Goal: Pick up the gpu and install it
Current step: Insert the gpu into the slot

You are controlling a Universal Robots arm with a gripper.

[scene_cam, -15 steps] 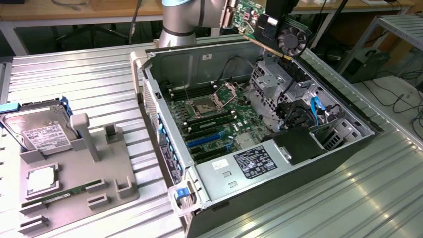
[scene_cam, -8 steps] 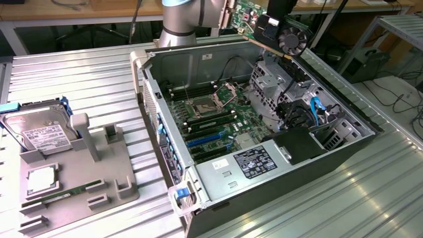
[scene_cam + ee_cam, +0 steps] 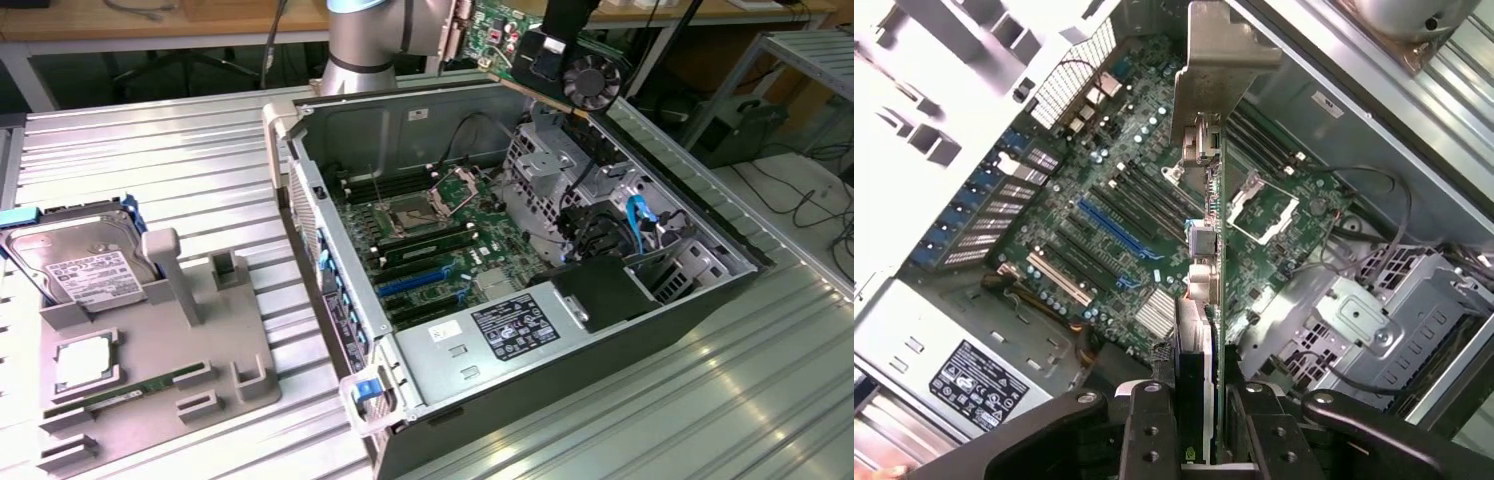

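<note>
Now: gripper clenched on gpu; card edge-on, aloft over open case, bracket at end far from grip.

Risks:
- card tilting in grip, bracket catching case rim
- card edge missing blue slot, scraping motherboard
- blue cables by drive cage snagging fan side

Room: open above motherboard centre; tight beside cage and case walls.

1. My arm is a fat silver-grey tube with a pale blue band on its joint.
2. My claw is matte black; I see small screw holes down each flat finger.
3. Black curved links flank it.
</note>
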